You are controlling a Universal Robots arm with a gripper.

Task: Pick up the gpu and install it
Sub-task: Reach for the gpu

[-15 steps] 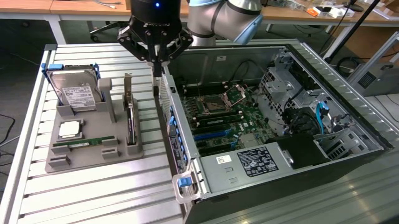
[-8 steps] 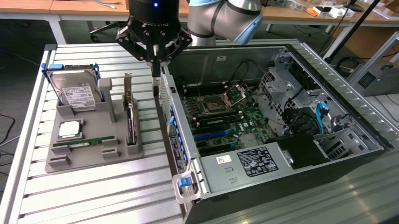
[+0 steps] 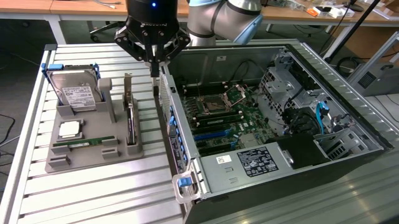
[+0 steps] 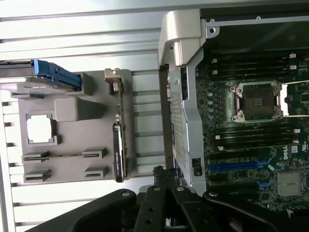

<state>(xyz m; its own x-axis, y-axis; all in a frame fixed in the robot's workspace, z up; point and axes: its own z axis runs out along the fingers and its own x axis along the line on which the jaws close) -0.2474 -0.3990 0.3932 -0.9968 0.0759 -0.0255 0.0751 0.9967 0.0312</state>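
Exterior view gave us the tool (image 3: 154,70) with fingers together, empty, hovering over the wall of the computer case (image 3: 169,109). Just beside, the gpu (image 3: 130,119) stood on edge in its grey holder (image 3: 93,156). We judged closed fingers could strike the card's top edge rather than straddle it.

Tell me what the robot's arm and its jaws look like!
The arm is a fat, round, silvery-grey tube with a pale blue cap. The jaws sit on a black block with a small blue light and tiny white letters I can't read. They are black bars joined by round pins, narrowing to a thin tip.
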